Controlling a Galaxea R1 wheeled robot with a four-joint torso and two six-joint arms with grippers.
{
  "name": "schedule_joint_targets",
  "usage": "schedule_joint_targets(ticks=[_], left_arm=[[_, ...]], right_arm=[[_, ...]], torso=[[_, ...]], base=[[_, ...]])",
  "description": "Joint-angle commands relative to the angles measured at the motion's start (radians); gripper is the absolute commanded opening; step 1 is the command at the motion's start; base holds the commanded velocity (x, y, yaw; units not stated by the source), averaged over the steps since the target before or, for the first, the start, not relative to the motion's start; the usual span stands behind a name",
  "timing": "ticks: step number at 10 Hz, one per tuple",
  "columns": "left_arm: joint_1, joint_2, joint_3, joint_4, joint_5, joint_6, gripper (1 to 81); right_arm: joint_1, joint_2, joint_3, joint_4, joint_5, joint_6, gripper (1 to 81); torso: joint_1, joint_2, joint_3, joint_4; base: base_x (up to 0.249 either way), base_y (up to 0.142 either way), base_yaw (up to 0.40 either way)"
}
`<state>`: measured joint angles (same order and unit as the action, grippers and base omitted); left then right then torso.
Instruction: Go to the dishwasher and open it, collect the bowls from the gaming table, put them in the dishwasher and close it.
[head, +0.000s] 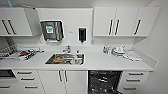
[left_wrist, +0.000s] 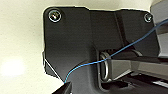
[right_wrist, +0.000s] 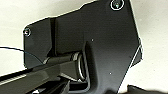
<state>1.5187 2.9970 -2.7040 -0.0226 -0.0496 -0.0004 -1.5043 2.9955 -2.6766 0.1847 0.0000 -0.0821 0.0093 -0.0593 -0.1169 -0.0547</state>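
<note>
- The dishwasher (head: 105, 82) lies nearest in the head view, under the desk (head: 100, 62) toward its right end, between the white double doors and a stack of drawers (head: 135, 80).
- Its bay shows dark, with wire racks glinting inside, so I judge the door already swung down; the door panel itself is cut off at the frame's lower edge and cannot be made out.
- Handling, as a judgement: a hinged steel door is stiff and fairly heavy, with spring resistance; the bar handle along its top edge would be the place to take hold. The brushed front is likely slippery for a flat push.
- The racks look like thin wire, rigid but open, so small bowls would need to sit between the tines instead of on top of them.
- No lime bowls can be picked out on the desk; small items near the sink (head: 65, 59) and the dishes (head: 119, 51) toward the right back corner are too blurred to name.
- End effector, left and right: both wrist views show the robot's own dark plate over a pale surface; I cannot tell how far either is open, nor whether it holds or touches anything.
</note>
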Motion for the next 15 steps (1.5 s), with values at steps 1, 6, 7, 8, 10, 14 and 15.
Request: schedule_joint_targets(ticks=[1, 6, 7, 8, 10, 14, 15], left_arm=[[-0.038, -0.012, 0.004, 0.006, 0.054, 0.000, 81.1], [-0.031, -0.018, 0.006, 0.006, 0.051, 0.005, 81.1], [-0.028, -0.018, 0.006, 0.007, 0.033, 0.005, 81.1], [-0.028, -0.021, 0.006, 0.007, 0.022, 0.005, 81.1], [-0.028, -0.022, 0.006, 0.009, 0.020, 0.005, 81.1], [-0.028, -0.022, 0.009, 0.081, 0.004, 0.005, 81.1], [-0.028, -0.032, 0.027, 0.084, 0.004, 0.007, 81.1]], right_arm=[[0.042, -0.002, 0.002, -0.010, -0.061, -0.005, 81.1], [0.043, -0.005, 0.002, -0.008, -0.061, -0.005, 81.1], [0.043, -0.004, 0.001, -0.010, -0.061, -0.005, 81.1], [0.043, -0.005, 0.000, -0.008, -0.061, -0.005, 81.1], [0.041, -0.005, 0.000, -0.008, -0.061, -0.005, 81.1], [0.040, -0.021, 0.006, -0.033, -0.066, -0.002, 81.1], [0.037, -0.030, 0.027, -0.039, -0.072, -0.002, 81.1]], torso=[[0.000, 0.000, 0.000, 0.000], [0.000, 0.000, 0.000, 0.000], [0.000, 0.000, 0.000, 0.000], [0.000, 0.000, 0.000, 0.000], [-0.001, 0.000, 0.000, 0.000], [0.000, 0.000, 0.000, 0.000], [0.000, 0.000, 0.000, 0.000]], base=[[0.000, 0.000, 0.000], [0.000, 0.000, 0.102], [0.000, 0.000, 0.339], [0.000, 0.000, 0.349], [0.000, 0.000, 0.355], [0.000, 0.000, 0.357], [0.000, 0.000, 0.359]])
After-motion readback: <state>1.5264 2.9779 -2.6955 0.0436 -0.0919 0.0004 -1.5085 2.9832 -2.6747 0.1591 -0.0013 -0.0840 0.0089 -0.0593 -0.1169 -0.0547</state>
